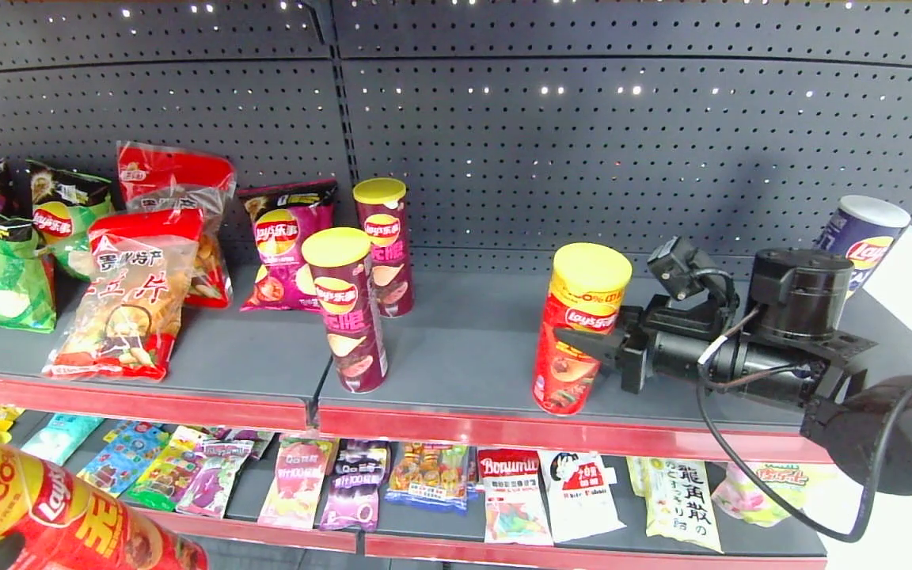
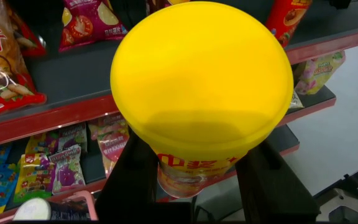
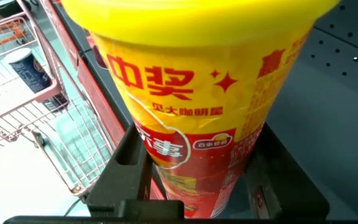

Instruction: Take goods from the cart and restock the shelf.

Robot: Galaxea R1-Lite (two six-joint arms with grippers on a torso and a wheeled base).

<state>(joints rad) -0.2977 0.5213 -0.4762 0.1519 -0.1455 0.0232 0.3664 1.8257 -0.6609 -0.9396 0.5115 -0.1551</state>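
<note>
A red chip can with a yellow lid [image 1: 583, 293] stands upright near the front edge of the grey shelf [image 1: 464, 348]. My right gripper [image 1: 594, 344] is shut on its lower half, one finger on each side [image 3: 197, 180]; the can [image 3: 197, 81] looms close in the right wrist view. A second red can with a yellow lid [image 1: 44, 507] is at the lower left, off the shelf and below its level. My left gripper [image 2: 188, 180] is shut on that can, whose lid [image 2: 201, 68] faces the left wrist camera.
Two purple cans [image 1: 345, 309] [image 1: 383, 245] stand left of the placed can, with snack bags [image 1: 131, 301] further left. A blue can [image 1: 860, 233] stands at the shelf's far right. Candy packets line the lower shelf [image 1: 503, 491]. The pink wire cart [image 3: 17, 106] holds a blue can [image 3: 30, 68].
</note>
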